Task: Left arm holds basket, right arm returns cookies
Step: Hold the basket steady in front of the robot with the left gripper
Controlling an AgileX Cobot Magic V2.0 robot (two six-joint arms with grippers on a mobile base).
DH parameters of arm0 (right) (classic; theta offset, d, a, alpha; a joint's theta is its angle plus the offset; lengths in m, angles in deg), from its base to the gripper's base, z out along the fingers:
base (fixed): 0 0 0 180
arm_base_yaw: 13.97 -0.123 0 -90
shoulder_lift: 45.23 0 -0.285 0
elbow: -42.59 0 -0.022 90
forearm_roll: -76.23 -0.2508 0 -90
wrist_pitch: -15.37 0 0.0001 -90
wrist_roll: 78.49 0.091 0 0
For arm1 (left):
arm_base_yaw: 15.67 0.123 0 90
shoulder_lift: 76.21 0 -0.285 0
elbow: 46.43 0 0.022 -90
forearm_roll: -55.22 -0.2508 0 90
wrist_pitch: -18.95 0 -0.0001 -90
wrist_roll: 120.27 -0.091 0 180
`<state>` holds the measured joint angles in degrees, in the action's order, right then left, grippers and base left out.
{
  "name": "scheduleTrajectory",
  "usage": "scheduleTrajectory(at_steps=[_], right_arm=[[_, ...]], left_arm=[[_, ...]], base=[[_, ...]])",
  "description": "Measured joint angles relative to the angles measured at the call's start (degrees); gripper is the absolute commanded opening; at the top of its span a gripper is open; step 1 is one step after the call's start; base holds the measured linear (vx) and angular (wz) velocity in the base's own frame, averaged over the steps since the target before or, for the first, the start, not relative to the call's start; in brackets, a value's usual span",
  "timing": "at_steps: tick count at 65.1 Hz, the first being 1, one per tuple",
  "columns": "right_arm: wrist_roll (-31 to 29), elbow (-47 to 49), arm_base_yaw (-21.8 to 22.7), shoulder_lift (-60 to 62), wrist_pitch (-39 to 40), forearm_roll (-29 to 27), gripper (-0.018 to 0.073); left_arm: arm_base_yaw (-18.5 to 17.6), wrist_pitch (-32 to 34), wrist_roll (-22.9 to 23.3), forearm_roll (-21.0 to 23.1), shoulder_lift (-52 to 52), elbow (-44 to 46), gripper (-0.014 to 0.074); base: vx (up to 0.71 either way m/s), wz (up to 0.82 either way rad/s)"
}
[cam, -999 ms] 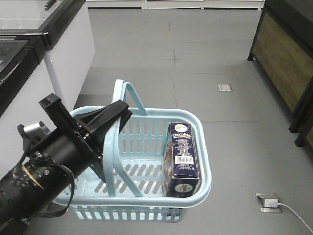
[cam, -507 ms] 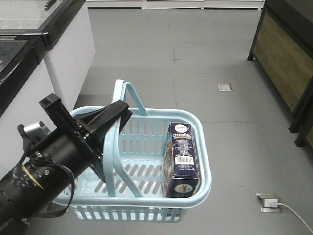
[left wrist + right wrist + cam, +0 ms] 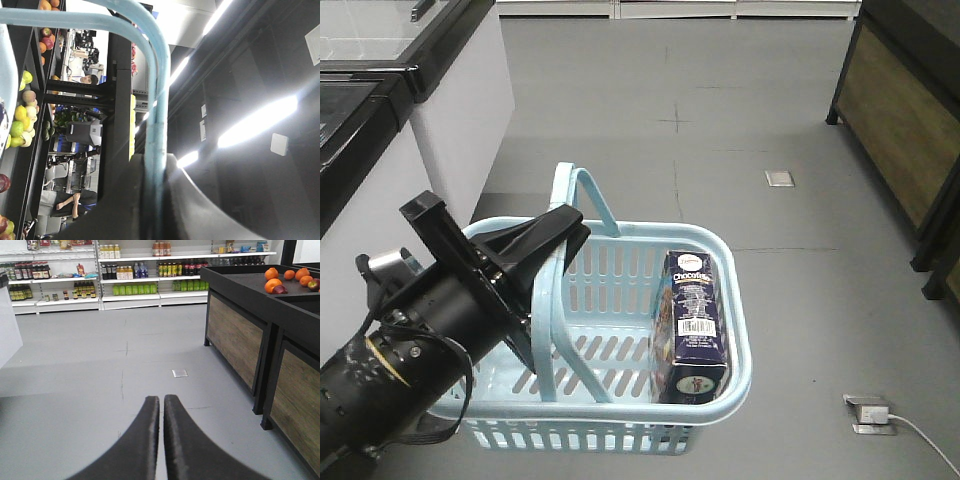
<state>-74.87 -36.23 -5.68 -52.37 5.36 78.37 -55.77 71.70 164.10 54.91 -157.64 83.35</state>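
Pale blue basket [image 3: 650,229] sits mid-frame in the front view, over grey floor [image 3: 720,120]; I cannot tell whether it rests on the floor or hangs. Both handles [image 3: 601,207] are raised and drawn together above the basket's left half.

The left arm [image 3: 410,350] enters from the basket's near-left corner. The left hand [image 3: 572,228] is clamped on the handles, one finger on each side. The left wrist view agrees: a blue handle bar runs straight down between the two dark fingers [image 3: 200,210], touching both.

Cookies [image 3: 692,325] lie inside the basket against its right wall, well apart from the left hand. The carton's long side runs front to back, barcode panel up, lettered end toward the basket's far wall.

The right hand [image 3: 161,405] shows in its own wrist view only. Its fingers are closed with only a thin slit between them, gripping nothing, and point over the floor toward bottle shelves [image 3: 130,275]. Its place relative to the basket cannot be told.

Left of the basket is a white cabinet [image 3: 460,110], right of it a dark wood-panelled stand [image 3: 900,130], and on the floor at its near right a socket [image 3: 872,412].
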Motion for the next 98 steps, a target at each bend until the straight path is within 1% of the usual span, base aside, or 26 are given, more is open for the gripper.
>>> scheduleTrajectory(at_steps=[98], right_arm=[[0.0, 0.0, 0.0, 0.0, 0.0, 0.0, -0.0006]], left_arm=[[0.0, 0.0, 0.0, -0.1, 0.0, 0.0, -0.0003]], base=[[0.01, -0.01]])
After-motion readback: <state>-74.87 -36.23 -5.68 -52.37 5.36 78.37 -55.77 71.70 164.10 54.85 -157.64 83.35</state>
